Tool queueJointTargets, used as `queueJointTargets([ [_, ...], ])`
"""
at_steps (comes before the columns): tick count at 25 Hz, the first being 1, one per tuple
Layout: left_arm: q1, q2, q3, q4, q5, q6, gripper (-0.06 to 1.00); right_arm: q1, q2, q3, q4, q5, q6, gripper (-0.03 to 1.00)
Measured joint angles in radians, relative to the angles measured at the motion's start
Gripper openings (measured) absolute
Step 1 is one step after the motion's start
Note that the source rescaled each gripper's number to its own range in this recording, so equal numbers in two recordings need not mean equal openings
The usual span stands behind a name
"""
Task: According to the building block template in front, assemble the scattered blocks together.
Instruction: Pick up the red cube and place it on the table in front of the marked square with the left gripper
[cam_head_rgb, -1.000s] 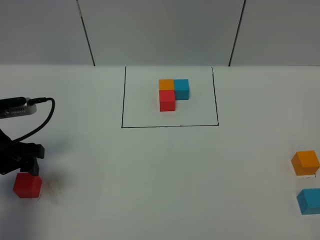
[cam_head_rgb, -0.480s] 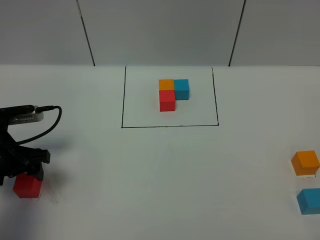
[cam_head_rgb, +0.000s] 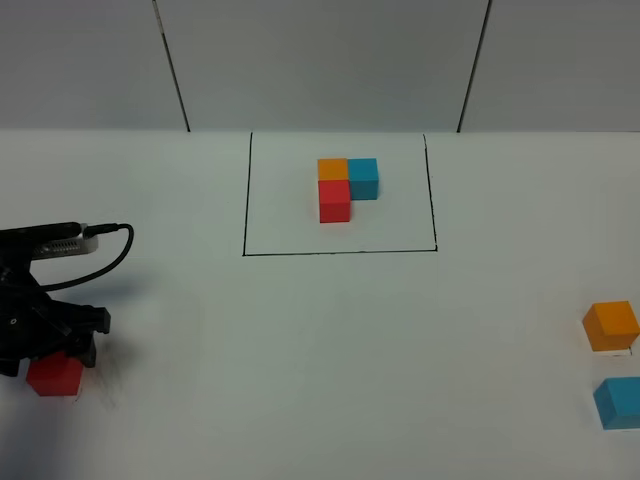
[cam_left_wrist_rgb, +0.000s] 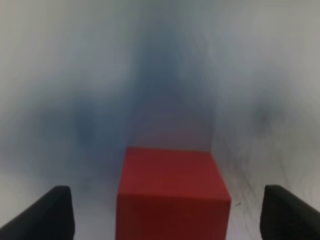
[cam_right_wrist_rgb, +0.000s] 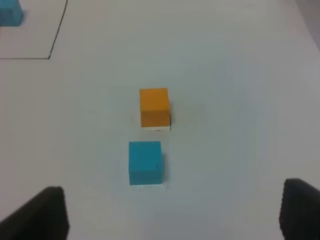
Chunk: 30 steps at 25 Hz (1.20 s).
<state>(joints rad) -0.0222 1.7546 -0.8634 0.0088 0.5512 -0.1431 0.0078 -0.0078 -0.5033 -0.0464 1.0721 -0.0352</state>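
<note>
The template (cam_head_rgb: 345, 185) is an L of orange, blue and red cubes inside a black outline (cam_head_rgb: 340, 252) at the table's back middle. The loose red cube (cam_head_rgb: 55, 376) sits at the front left. My left gripper (cam_head_rgb: 48, 352) is open and low over it. In the left wrist view the red cube (cam_left_wrist_rgb: 172, 195) lies between the two spread fingertips (cam_left_wrist_rgb: 50, 215), apart from both. The loose orange cube (cam_head_rgb: 611, 326) and blue cube (cam_head_rgb: 620, 402) sit at the front right. In the right wrist view my right gripper (cam_right_wrist_rgb: 172, 215) is open and empty, short of the blue cube (cam_right_wrist_rgb: 145, 161) and orange cube (cam_right_wrist_rgb: 154, 106).
The white table (cam_head_rgb: 330, 340) ends at a grey panelled wall (cam_head_rgb: 320, 60) at the back. A black cable (cam_head_rgb: 100, 260) loops off the left arm. A corner of the outline (cam_right_wrist_rgb: 50, 57) shows in the right wrist view.
My left gripper has moved right and toward the front, down over the loose red cube. The cubes have not moved.
</note>
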Motion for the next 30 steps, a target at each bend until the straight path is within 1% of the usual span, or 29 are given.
queueJointTargets([
  [2,0.000,0.001,0.000,0.000,-0.002,0.000,0.63,0.000,0.000,0.000,0.000,0.000,0.000,0.72],
  [5,0.000,0.005,0.000,0.000,-0.005,0.000,0.50,0.000,0.000,0.000,0.000,-0.001,0.000,0.72],
  [9,0.000,0.027,0.000,0.000,-0.004,0.000,0.24,0.000,0.000,0.000,0.000,-0.001,0.000,0.72],
  [12,0.000,0.036,0.000,0.000,-0.002,0.000,0.02,0.000,0.000,0.000,0.000,-0.001,0.000,0.72],
  [13,0.000,0.036,0.000,0.000,-0.002,0.000,0.00,0.000,0.000,0.000,0.000,-0.001,0.000,0.72],
  [16,0.000,0.036,0.000,0.000,-0.002,0.004,0.00,0.000,0.000,0.000,0.000,-0.001,0.000,0.72],
  [18,0.000,0.036,0.000,0.000,-0.002,0.041,0.00,0.000,0.000,0.000,0.000,-0.001,0.000,0.72],
  [20,-0.005,0.036,-0.016,-0.009,0.007,0.107,0.00,0.000,0.000,0.000,0.000,-0.001,0.000,0.72],
  [22,-0.028,0.030,-0.051,-0.031,0.026,0.227,0.00,0.000,0.000,0.000,0.000,-0.001,0.000,0.72],
  [23,-0.046,0.026,-0.079,-0.055,0.046,0.290,0.00,0.000,0.000,0.000,0.000,-0.001,0.000,0.72],
  [24,-0.074,0.024,-0.117,-0.087,0.071,0.386,0.00,0.000,0.000,0.000,0.000,-0.001,0.000,0.72],
  [25,-0.094,0.022,-0.146,-0.121,0.094,0.457,0.00,0.000,0.000,0.000,0.000,-0.001,0.000,0.72],
  [28,-0.173,0.022,-0.246,-0.247,0.184,0.690,0.00,0.000,0.000,0.000,0.000,-0.001,0.000,0.72],
  [30,-0.236,0.022,-0.307,-0.286,0.242,0.826,0.00,0.000,0.000,0.000,0.000,-0.001,0.000,0.72],
])
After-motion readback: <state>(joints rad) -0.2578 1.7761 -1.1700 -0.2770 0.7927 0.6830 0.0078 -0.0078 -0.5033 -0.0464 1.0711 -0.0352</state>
